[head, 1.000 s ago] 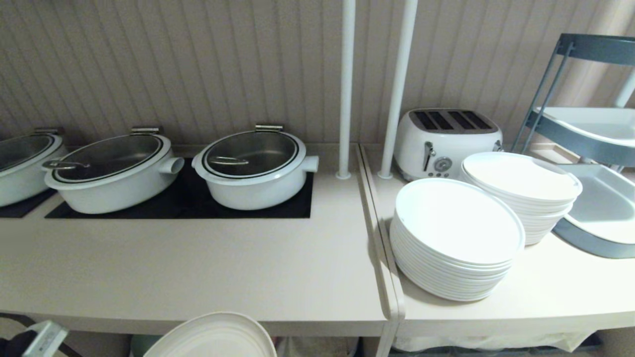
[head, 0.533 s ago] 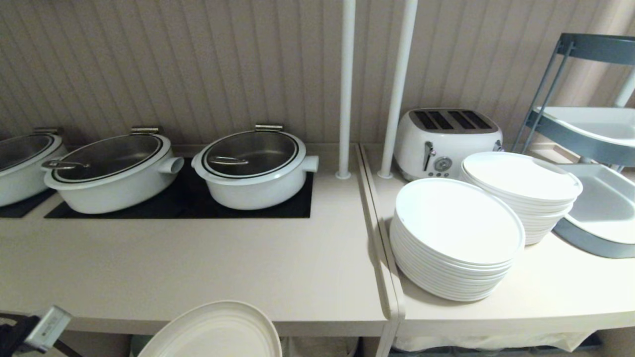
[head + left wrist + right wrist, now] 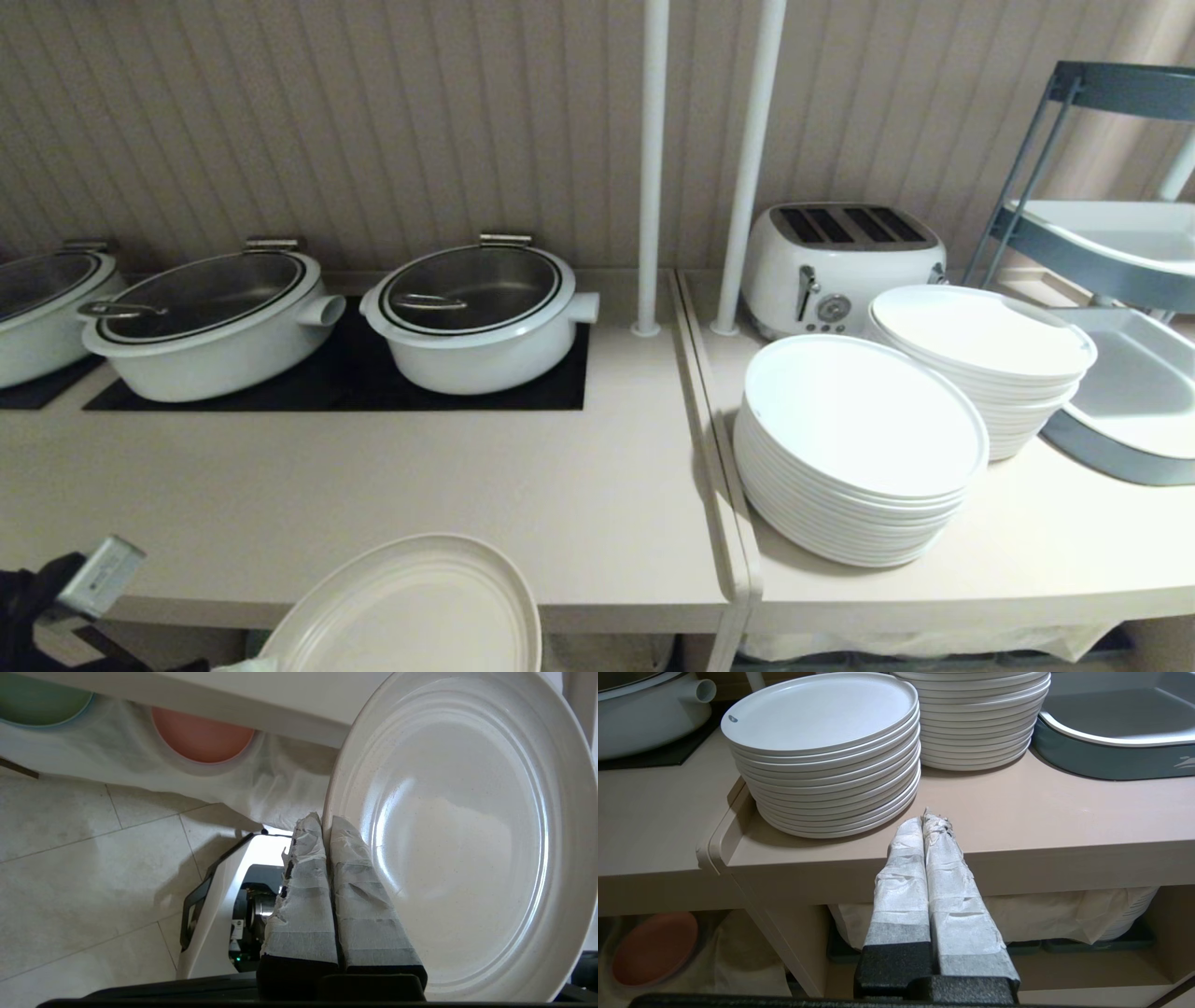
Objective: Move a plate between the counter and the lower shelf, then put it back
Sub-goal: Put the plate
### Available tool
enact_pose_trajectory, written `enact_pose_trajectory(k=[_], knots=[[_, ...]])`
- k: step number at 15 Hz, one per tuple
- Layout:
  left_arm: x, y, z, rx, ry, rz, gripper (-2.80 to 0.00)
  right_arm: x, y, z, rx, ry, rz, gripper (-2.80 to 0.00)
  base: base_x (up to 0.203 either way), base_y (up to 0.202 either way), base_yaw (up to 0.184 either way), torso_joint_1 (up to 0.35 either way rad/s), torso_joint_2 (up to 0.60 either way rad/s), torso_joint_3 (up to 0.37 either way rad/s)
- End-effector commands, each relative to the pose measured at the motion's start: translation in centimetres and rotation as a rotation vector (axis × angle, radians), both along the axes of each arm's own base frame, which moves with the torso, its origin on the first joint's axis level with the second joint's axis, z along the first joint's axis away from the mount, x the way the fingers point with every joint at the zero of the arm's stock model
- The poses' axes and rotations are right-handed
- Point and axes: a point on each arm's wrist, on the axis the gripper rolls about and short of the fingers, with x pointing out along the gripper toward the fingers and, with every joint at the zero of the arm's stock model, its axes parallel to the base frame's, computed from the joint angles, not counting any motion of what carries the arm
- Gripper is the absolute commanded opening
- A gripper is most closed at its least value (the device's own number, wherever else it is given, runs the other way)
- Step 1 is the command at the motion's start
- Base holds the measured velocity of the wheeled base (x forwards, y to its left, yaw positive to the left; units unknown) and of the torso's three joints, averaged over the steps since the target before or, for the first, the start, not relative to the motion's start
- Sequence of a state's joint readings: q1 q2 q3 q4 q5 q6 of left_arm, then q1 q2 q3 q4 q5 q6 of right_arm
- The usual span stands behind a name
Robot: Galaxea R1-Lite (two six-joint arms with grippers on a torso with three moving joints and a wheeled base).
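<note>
Beige counter (image 3: 373, 504), left end effector (image 3: 327, 823) clamping plate (image 3: 467, 826).

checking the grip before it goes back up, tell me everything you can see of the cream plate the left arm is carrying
The large round glossy cream plate has a low raised rim, faint concentric rings and a soft sheen, like glazed ceramic. It is whole and empty. The left gripper is shut on its rim, tape-wrapped fingers pinching the edge. It hangs tilted at the beige counter's front edge, partly overlapping it in the head view, resting on nothing.
</note>
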State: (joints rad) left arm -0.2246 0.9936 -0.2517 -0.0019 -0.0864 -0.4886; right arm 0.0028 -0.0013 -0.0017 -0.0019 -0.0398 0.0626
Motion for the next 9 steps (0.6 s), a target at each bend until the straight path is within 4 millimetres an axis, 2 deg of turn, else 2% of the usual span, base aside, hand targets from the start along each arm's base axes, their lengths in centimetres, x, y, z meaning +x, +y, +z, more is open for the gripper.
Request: enact_pose_trajectory(k=[1, 5, 9], knots=[[1.3, -0.3, 0.4, 0.003, 0.022, 0.003, -2.8, 0.0, 0.0, 0.0, 0.002, 0.001, 0.0, -2.8, 0.0, 0.0, 0.0, 0.0, 0.0, 0.0], [4.6, -1.0, 1.9, 0.005, 0.024, 0.005, -2.8, 0.0, 0.0, 0.0, 0.002, 0.0, 0.0, -2.8, 0.0, 0.0, 0.0, 0.0, 0.0, 0.0], [7.8, -1.7, 2.6, 0.003, 0.012, 0.009, -2.8, 0.0, 0.0, 0.0, 0.001, 0.0, 0.0, -2.8, 0.0, 0.0, 0.0, 0.0, 0.0, 0.0]])
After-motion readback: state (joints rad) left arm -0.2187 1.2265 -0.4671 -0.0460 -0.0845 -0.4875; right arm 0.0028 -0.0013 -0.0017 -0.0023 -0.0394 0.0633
